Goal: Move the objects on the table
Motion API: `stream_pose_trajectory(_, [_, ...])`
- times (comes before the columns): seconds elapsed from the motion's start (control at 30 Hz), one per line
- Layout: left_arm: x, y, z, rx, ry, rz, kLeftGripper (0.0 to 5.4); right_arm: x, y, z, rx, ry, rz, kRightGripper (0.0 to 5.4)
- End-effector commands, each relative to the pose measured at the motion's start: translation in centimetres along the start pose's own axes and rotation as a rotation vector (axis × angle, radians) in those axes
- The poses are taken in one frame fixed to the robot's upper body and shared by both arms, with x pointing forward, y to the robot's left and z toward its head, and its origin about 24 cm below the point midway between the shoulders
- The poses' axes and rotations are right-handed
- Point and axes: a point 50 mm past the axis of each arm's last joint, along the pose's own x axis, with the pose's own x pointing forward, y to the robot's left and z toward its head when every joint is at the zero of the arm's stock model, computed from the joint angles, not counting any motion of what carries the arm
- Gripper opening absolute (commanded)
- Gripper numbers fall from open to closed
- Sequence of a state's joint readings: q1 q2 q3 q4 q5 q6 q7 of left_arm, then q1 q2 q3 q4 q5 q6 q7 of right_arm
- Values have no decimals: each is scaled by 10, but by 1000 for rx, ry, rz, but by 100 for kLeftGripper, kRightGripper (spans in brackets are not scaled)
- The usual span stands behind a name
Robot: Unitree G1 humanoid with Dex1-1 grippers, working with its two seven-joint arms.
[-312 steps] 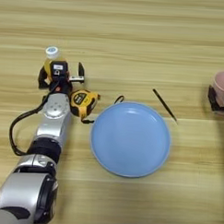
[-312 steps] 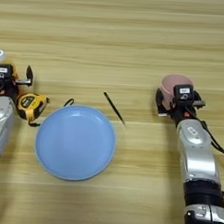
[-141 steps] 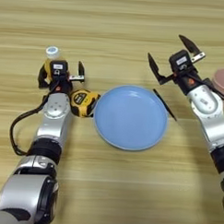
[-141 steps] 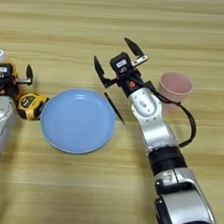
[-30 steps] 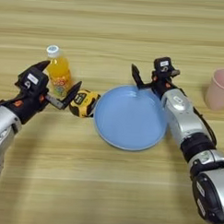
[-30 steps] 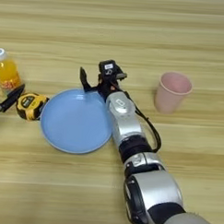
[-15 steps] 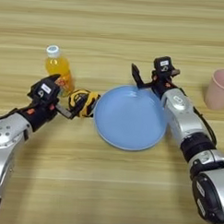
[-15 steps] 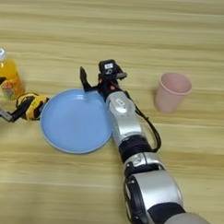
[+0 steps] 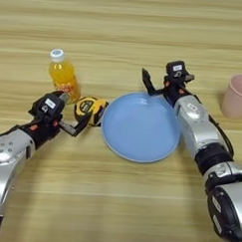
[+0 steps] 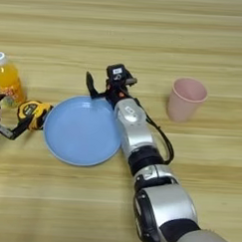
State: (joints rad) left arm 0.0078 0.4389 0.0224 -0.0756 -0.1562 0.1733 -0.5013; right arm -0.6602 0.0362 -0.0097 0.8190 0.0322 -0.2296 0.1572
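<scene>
Yellow and black, the tape measure (image 9: 90,109) sits at the centre of the action in the left eye view. The left gripper (image 9: 69,113), which half a second ago was pressed close over it from the 9 o'clock side, now stands with its fingers spread, one finger (image 9: 79,127) running under the case at about 7 o'clock, the other up near the orange-drink bottle (image 9: 63,79). Whether that lower finger touches the case cannot be told. The tape measure rests on the table (image 9: 121,38), just beside the light-blue plate (image 9: 140,127) at the plate's 9 o'clock. The right gripper (image 9: 160,85) hangs at the plate's far rim, about 1 o'clock, fingers apart, where it was a second ago; the pink cup (image 9: 236,95) stands well apart at 3 o'clock.

In the right eye view only the left gripper's lower finger (image 10: 17,129) shows at the picture's edge, reaching toward the tape measure (image 10: 33,113); the bottle (image 10: 7,85) stands upright at its 11 o'clock. The plate (image 10: 82,129) has shifted toward the far side of the table, and the cup (image 10: 185,99) stands alone.

The reading: the left arm has lined up on the tape measure but has not closed on it, so no object appears secured yet.
</scene>
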Motion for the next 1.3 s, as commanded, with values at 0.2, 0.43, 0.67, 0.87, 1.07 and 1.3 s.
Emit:
stream_pose_trajectory(0.2, [5, -9, -12, -10, 30, -24, 540, 5, 2, 10, -10, -33, 2, 537])
stream_pose_trajectory(0.43, [7, -13, -16, -19, 42, -37, 540, 5, 2, 11, -10, -34, 2, 537])
stream_pose_trajectory(0.67, [8, -14, -18, -22, 47, -41, 540, 5, 3, 11, -9, -37, 3, 537])
stream_pose_trajectory(0.87, [8, -12, -20, -26, 52, -27, 540, 5, 3, 12, -10, -37, 4, 537])
stream_pose_trajectory(1.07, [12, -13, -23, -37, 57, -25, 540, 5, 4, 12, -11, -37, 5, 537])
stream_pose_trajectory(1.3, [20, -18, -28, -59, 60, -28, 540, 4, 4, 12, -10, -39, 6, 537])
